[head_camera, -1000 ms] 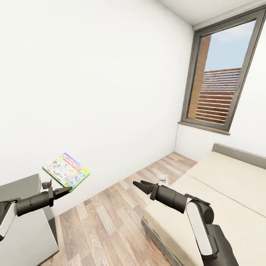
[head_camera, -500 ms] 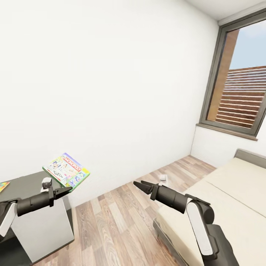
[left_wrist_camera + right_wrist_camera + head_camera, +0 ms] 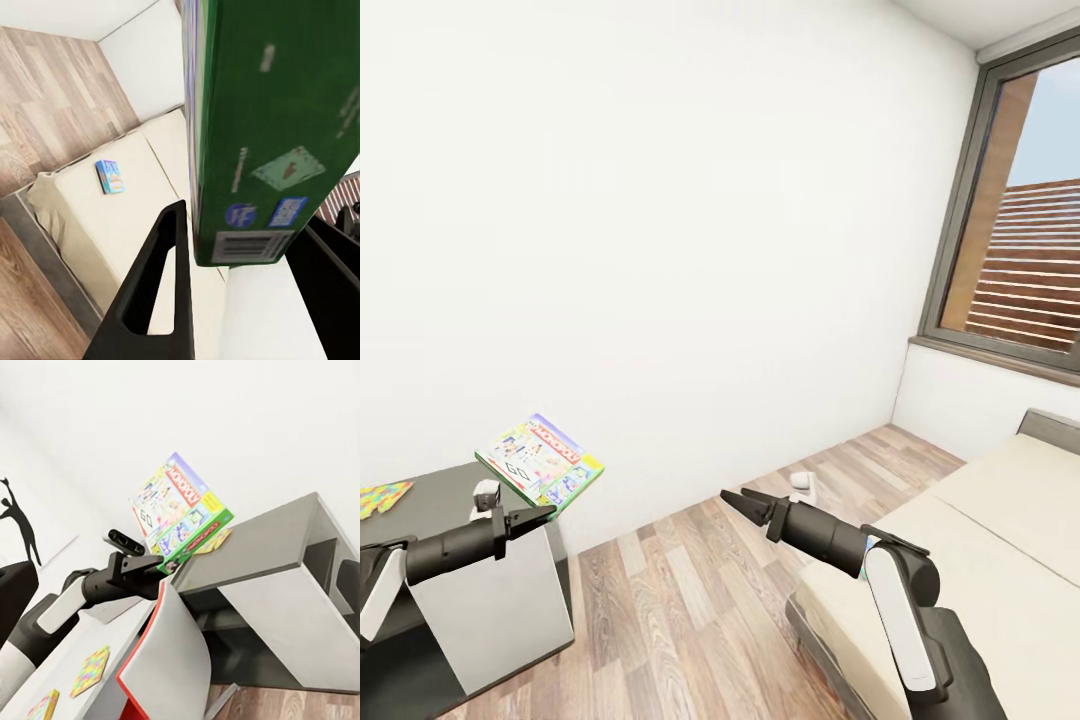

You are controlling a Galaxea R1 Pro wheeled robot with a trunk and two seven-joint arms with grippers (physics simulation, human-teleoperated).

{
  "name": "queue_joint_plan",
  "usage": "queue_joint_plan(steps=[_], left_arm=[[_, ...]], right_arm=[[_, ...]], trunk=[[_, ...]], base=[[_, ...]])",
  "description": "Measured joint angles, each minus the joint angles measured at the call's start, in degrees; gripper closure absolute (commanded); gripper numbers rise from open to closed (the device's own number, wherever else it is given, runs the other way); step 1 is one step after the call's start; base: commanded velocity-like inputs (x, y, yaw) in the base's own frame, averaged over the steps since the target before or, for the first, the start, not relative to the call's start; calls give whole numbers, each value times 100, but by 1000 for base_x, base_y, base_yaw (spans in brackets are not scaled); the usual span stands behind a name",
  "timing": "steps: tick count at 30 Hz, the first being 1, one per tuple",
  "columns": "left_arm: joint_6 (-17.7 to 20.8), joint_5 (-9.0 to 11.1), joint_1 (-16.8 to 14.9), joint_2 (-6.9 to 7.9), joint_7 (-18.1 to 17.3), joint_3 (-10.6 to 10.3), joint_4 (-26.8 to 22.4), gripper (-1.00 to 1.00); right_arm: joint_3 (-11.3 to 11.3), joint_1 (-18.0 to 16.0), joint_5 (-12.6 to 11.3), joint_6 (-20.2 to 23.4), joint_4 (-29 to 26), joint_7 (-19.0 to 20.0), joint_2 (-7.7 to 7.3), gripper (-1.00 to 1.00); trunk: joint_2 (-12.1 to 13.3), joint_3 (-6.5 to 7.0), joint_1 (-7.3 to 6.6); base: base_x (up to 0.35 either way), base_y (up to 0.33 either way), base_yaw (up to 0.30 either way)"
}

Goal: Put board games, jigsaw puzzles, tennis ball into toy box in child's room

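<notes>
My left gripper [image 3: 518, 516] is shut on the lower edge of the green-edged board game [image 3: 540, 462], held tilted above the dark cabinet [image 3: 445, 500]; its green back [image 3: 262, 127] fills the left wrist view. A jigsaw puzzle [image 3: 382, 495] lies on the cabinet top. Another jigsaw puzzle [image 3: 91, 671] lies on the pale table [image 3: 71, 645], with a further colourful flat piece [image 3: 45, 706] near it. A blue board game [image 3: 111, 176] lies on the bed [image 3: 980, 540]. My right gripper [image 3: 734, 494] hangs open and empty over the floor beside the bed.
A red chair [image 3: 161, 660] stands at the table. The cabinet's pale side panel [image 3: 495, 610] is close at the left. Wood plank floor [image 3: 690, 600] runs between cabinet and bed. A dark-framed window [image 3: 1020, 250] is at the right, a white wall ahead.
The whole view has swung left: the cabinet and a puzzle on it have come into sight, and window and bed have slid right. Both arms keep their pose, the board game still held.
</notes>
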Motion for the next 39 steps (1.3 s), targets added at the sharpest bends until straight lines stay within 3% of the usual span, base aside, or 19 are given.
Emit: queue_joint_plan(steps=[7, 20, 39], left_arm=[[0, 0, 0, 0, 1, -2, 0, 100], [-1, -2, 1, 0, -17, -3, -1, 100], [0, -1, 0, 3, -17, -4, 0, 100]], right_arm=[[-28, 0, -9, -2, -1, 19, -15, -100], [-14, 0, -7, -6, 0, 2, 3, -100], [-52, 0, -73, -15, 16, -3, 1, -100]], trunk=[[0, 0, 0], [0, 0, 0], [0, 0, 0]], base=[[0, 0, 13], [0, 0, 228], [0, 0, 9]])
